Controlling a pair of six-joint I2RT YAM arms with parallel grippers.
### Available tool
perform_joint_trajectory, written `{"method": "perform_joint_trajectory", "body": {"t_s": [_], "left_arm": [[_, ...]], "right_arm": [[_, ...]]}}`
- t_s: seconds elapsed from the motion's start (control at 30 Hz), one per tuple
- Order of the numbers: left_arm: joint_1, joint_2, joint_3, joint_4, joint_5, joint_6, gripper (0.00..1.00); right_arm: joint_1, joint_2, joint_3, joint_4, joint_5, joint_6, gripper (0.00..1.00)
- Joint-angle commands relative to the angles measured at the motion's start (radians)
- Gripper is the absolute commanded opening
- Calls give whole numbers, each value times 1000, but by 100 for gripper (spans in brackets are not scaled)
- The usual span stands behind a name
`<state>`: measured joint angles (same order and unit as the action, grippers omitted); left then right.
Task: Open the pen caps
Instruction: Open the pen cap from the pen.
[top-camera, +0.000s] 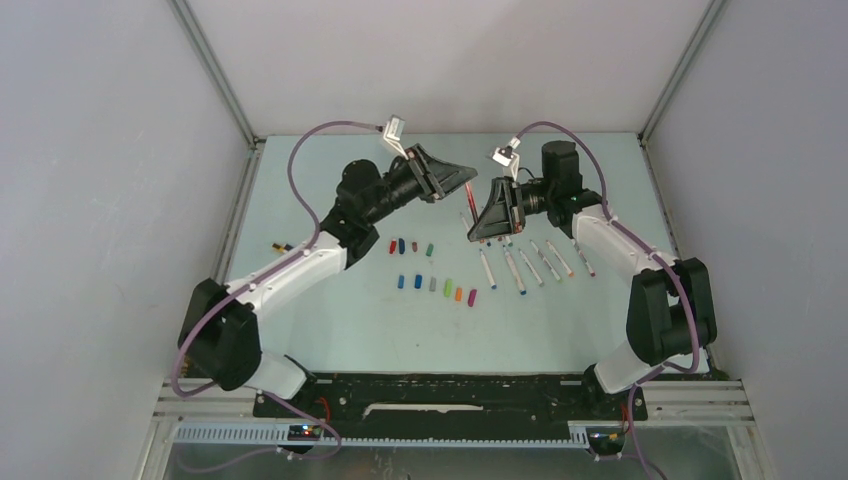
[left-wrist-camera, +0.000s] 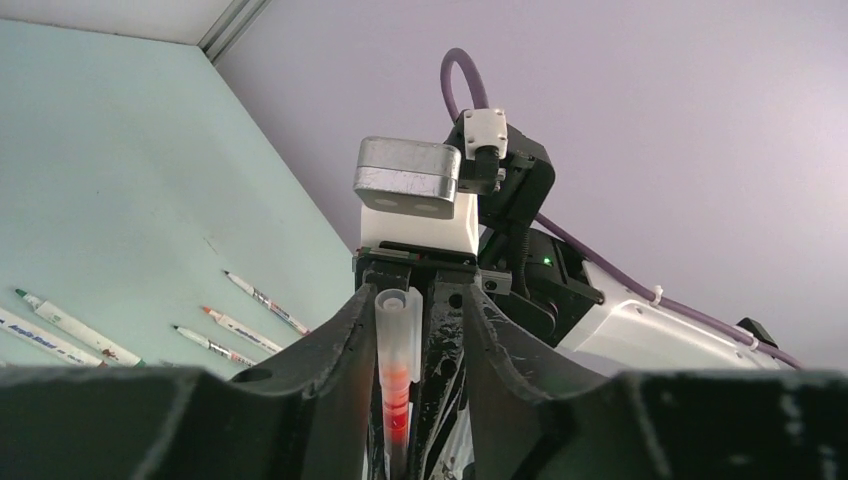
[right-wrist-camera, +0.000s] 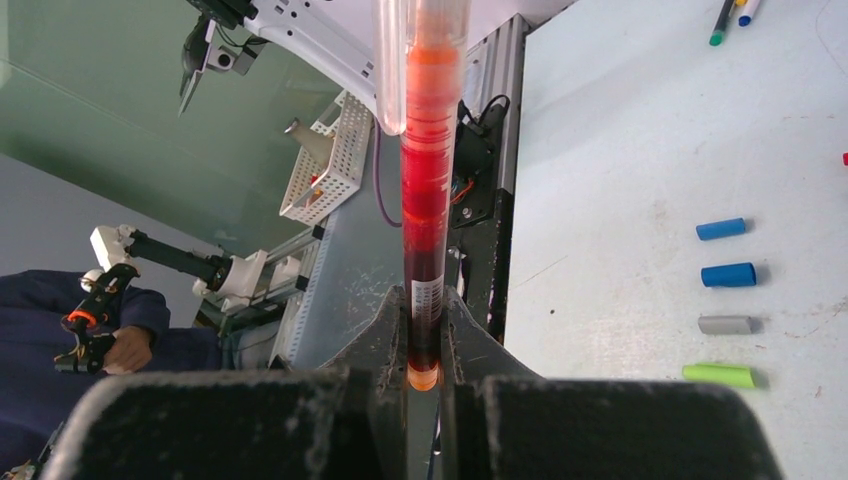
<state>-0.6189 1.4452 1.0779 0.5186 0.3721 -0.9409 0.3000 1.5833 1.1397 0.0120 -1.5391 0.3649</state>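
Red pen (right-wrist-camera: 425, 200) clamped in right end effector (right-wrist-camera: 425, 312); left end effector (left-wrist-camera: 406, 300), from ten o'clock, flanks its cap (left-wrist-camera: 398, 318), grip unclear.

The two arms meet over the far middle of the table (top-camera: 350, 335). There the right gripper (top-camera: 478, 226) clamps a red pen (top-camera: 468, 203) whose capped end sits between the fingers of the left gripper (top-camera: 463, 182), so there is no way through between them. Below, the pen caps (top-camera: 432, 285) in two loose rows and the pens (top-camera: 530, 265) fanned just to their right block a low reach. The near half and far left corner lie open, apart from two stray pens (top-camera: 282, 246) by the left wall (top-camera: 120, 200).
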Motion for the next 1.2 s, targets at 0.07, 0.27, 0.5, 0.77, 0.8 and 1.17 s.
{"method": "perform_joint_trajectory", "body": {"t_s": [0.07,0.27,0.5,0.77,0.8,1.17], "left_arm": [[-5,23,87,41,43,-10,39],[-10,40,102,13,61,-12,43],[-12,43,109,10,79,-8,27],[44,22,254,-113,-9,162,0],[70,19,275,-106,-25,173,0],[233,-42,357,-23,-159,162,0]], "right_arm": [[5,5,5,0,2,-19,0],[-2,2,5,-1,2,-18,0],[-4,4,6,-1,4,-18,0],[22,20,5,-7,-1,-22,0],[29,23,5,-7,-2,-24,0],[66,43,5,-80,2,-95,0]]}}
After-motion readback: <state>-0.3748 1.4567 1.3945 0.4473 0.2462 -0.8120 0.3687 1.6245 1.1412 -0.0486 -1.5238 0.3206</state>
